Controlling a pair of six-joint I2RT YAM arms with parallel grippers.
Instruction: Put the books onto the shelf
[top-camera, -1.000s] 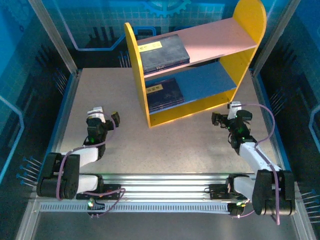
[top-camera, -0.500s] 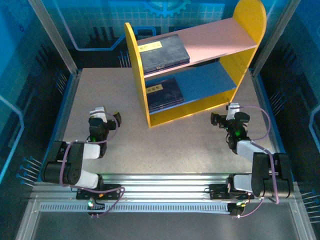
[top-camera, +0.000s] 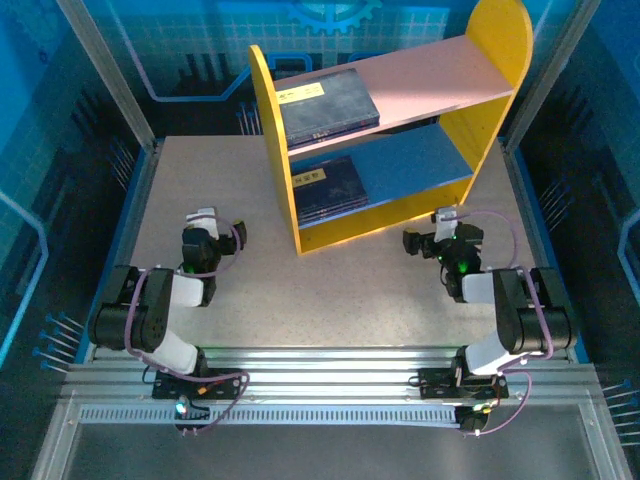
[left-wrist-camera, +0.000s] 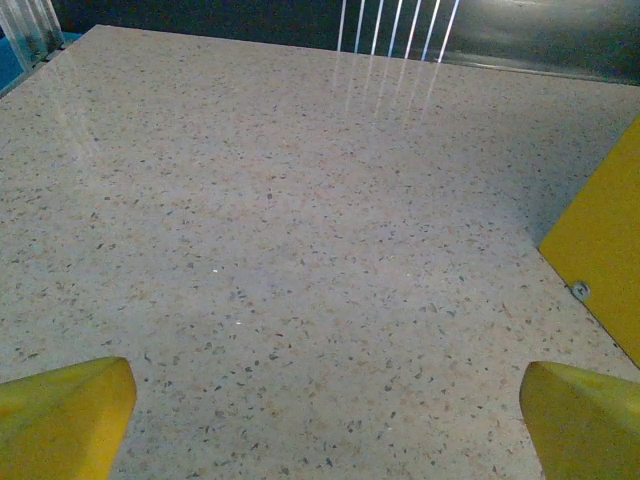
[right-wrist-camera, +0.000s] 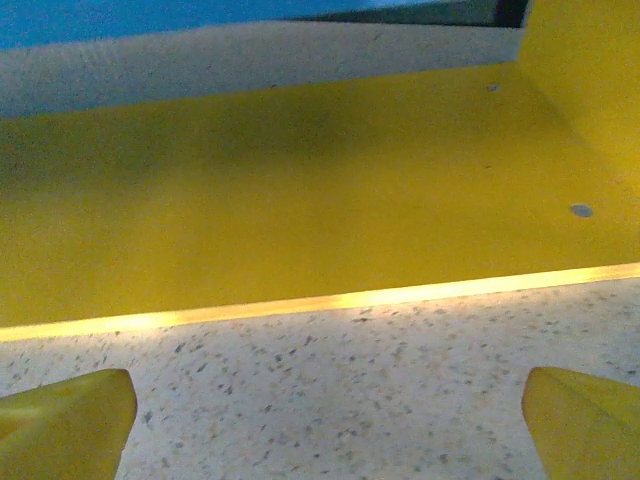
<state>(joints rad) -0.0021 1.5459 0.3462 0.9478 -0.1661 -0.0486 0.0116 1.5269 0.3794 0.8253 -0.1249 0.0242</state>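
Far left on the speckled surface (top-camera: 330, 290), well apart from everything else: left arm folded back tight over its base, elbow low, wrist aimed toward the far side. Left pincer (top-camera: 222, 230) spread wide, nothing between its yellow fingertips (left-wrist-camera: 65, 415), bare surface ahead in the wrist view.

Toward the middle and far side: the shelf (top-camera: 270, 130), upright, its open front facing the arms. Upper book (top-camera: 325, 103) flat on the pink board (top-camera: 430, 80), pushed to the left end beside the yellow side panel. Lower book (top-camera: 328, 185) flat on the blue board (top-camera: 420, 160) beneath, also at the left end.

On the right: right arm bent sharply over its base, forearm reaching toward the shelf. Right pincer (top-camera: 428, 230) low, just in front of the shelf's bottom front edge near its right end, not touching, a strip of surface between. Spread wide too, gripping nothing.
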